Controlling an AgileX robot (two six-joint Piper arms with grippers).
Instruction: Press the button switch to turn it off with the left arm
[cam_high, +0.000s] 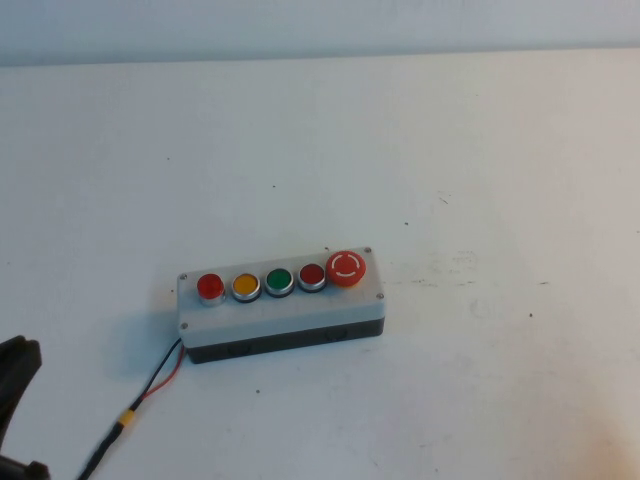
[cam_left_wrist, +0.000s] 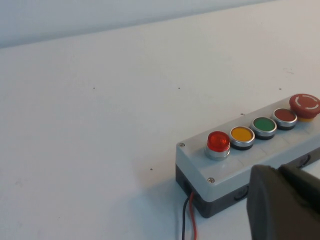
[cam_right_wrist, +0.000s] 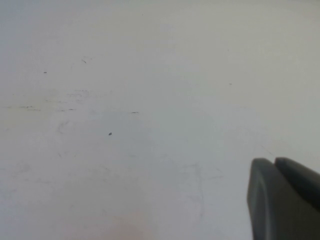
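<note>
Button switch, a light grey oblong box on a black base with red, yellow, green and red buttons plus a red mushroom button, sits mid-worktop, untouched; its leftmost red button looks lit, so pressing remains. Left gripper hangs near its wired end, right gripper over bare worktop; both mostly cropped, but their fingers are closed

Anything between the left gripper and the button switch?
Only the red-black wires on bare table, per high view; left gripper at lower left, button switch mid-table. Right gripper elsewhere.
</note>
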